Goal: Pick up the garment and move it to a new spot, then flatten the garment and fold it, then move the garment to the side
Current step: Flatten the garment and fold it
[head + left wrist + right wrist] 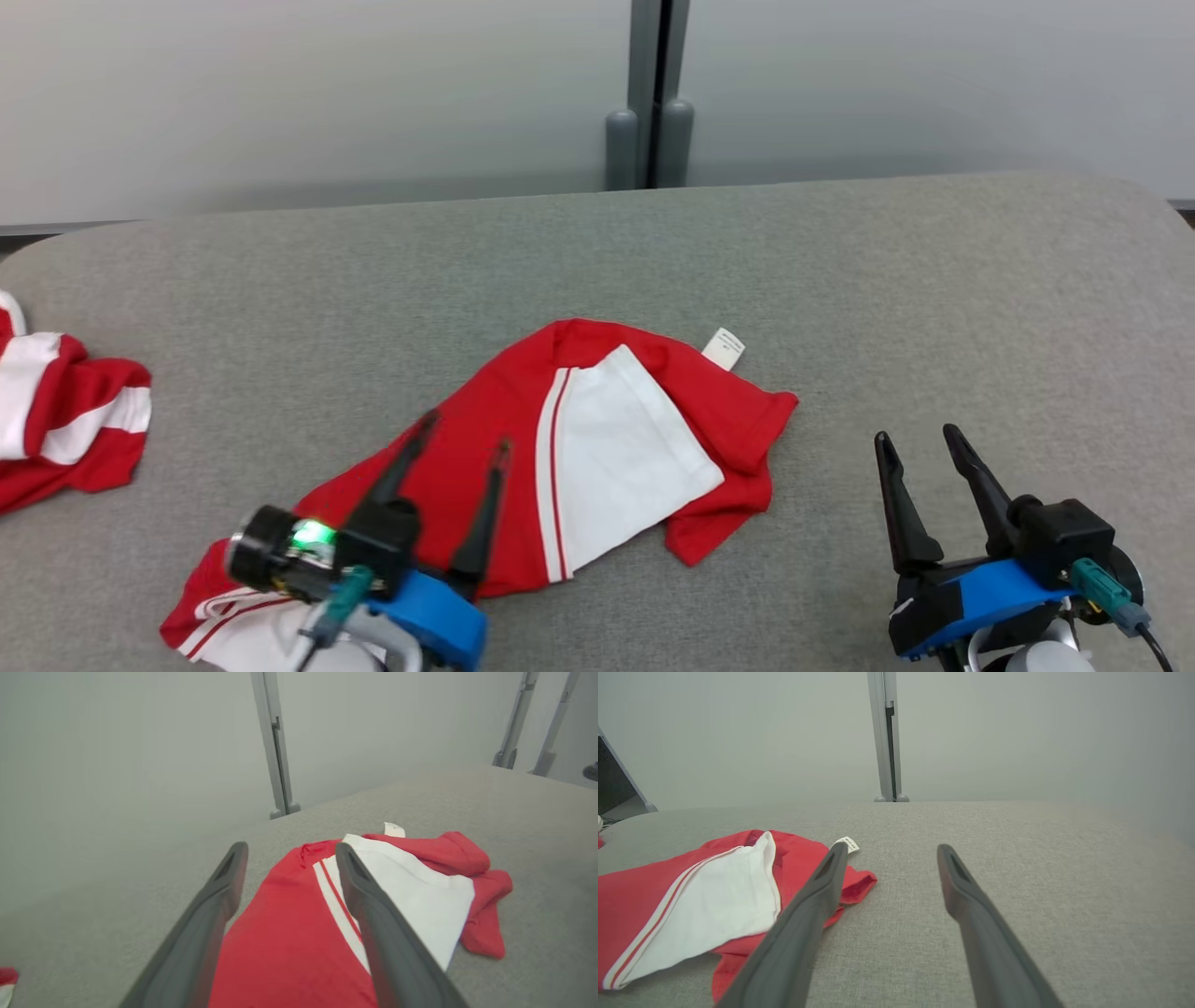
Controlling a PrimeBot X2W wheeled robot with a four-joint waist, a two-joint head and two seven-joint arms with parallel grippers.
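Garment (523, 392): red cloth with a white panel (625, 448) edged by two thin white stripes, and a small white label (724, 347) sticking out at its far edge. It lies rumpled and partly doubled over itself, a little left of the middle of the grey surface (934, 299). Its near-left end reaches down beside my left arm, and its right end is bunched into thick red folds.

My left claw (467, 431): fingers apart, over the red part of the garment. They do not touch the cloth.

My right claw (917, 434): fingers apart, over the grey surface, near the garment's right end but clear of it.

Edges and room: the far edge of the surface runs along a pale wall (280, 93) and curves at both far corners. Open grey surface lies beyond the garment and widely to its right. A second red and white garment (56, 411) lies at the left edge, well apart from the first.
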